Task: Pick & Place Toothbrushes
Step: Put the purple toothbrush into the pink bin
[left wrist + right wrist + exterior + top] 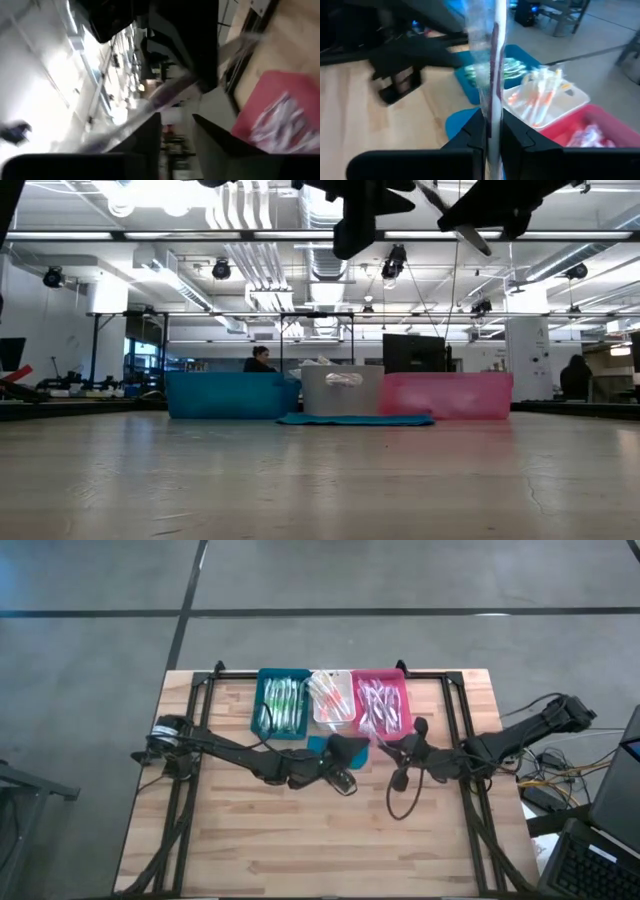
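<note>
Right wrist view: a wrapped toothbrush (492, 65) is clamped by the right tool (491, 127); the left tool (176, 131) stands parted; placement in the pink bin (590, 131) at lower right seems next.

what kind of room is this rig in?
Most likely a large open lab or industrial workspace. The low view shows exposed ceiling ducts and strip lights, a person at a desk behind the bins, and monitors. From above, the wooden table stands on a bare concrete floor.
</note>
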Controlling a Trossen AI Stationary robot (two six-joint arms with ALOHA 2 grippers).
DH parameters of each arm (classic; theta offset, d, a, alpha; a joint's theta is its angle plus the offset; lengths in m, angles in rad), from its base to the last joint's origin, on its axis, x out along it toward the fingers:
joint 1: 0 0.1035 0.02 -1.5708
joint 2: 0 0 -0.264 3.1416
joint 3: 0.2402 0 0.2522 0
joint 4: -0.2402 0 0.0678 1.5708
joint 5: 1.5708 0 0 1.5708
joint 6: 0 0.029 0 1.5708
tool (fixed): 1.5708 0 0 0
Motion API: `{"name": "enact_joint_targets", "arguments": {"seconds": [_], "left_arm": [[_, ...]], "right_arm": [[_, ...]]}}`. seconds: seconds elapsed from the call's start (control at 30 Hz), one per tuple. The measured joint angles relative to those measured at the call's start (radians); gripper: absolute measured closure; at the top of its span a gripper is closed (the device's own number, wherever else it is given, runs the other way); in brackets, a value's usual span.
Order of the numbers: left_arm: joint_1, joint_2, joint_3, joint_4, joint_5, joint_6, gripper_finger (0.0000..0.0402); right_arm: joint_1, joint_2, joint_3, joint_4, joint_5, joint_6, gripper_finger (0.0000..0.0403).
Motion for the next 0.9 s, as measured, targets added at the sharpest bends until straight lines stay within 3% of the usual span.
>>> {"name": "enact_joint_targets", "arguments": {"seconds": [0.27, 0.37, 0.47, 0.63, 0.77, 0.9], "left_arm": [[0.012, -0.003, -0.002, 0.001, -0.135, -0.432, 0.0199], [0.03, -0.008, -0.016, -0.021, -0.181, -0.614, 0.0179], [0.057, -0.024, -0.069, -0.025, -0.169, -0.797, 0.0173], [0.102, -0.071, -0.198, -0.025, -0.052, -1.101, 0.0172], [0.125, -0.114, -0.293, -0.023, 0.113, -1.338, 0.0172], [0.131, -0.142, -0.353, -0.018, 0.289, -1.481, 0.0172]], "right_arm": [[-0.114, -0.051, 0.002, -0.05, 0.003, 0.001, 0.0376], [-0.183, -0.054, 0.002, -0.052, -0.017, -0.002, 0.0375], [-0.279, -0.054, 0.002, -0.053, -0.105, -0.003, 0.0379], [-0.489, -0.053, 0.002, -0.076, -0.296, 0.02, 0.0379], [-0.689, -0.046, 0.002, -0.12, -0.487, 0.073, 0.0379], [-0.855, -0.005, 0.001, -0.153, -0.651, 0.117, 0.0379]]}}
